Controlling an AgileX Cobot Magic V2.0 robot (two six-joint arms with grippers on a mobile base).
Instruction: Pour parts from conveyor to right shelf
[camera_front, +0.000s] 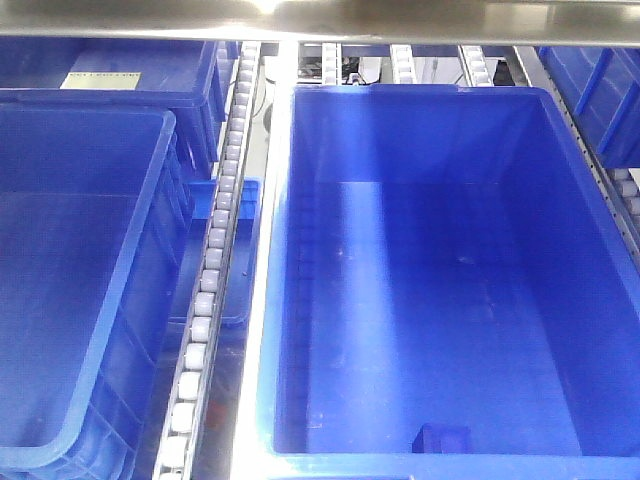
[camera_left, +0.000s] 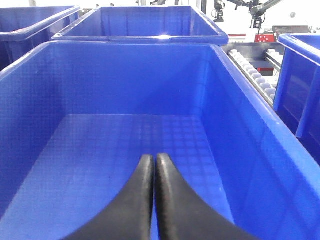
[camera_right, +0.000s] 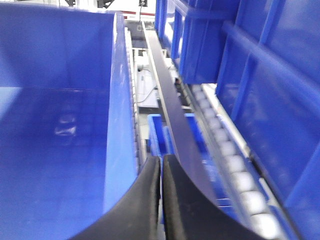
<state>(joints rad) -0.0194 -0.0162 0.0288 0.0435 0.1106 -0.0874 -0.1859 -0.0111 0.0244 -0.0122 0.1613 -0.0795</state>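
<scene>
Front view: large blue plastic bin (camera_front: 440, 290), rectangular, smooth glossy floor, rounded rim, sits right of centre. Second blue bin (camera_front: 80, 290) at left, ribbed outer wall. Between them a steel rail of white roller wheels (camera_front: 205, 300) runs near to far. A small blue block lies in the right bin near its front wall; no parts visible in the left bin.

Left gripper (camera_left: 152, 165): curved black fingers pressed together, holding nothing, over a grid-textured bin floor.

Right gripper (camera_right: 161, 167): fingers likewise closed and empty, beside the bin wall.
</scene>
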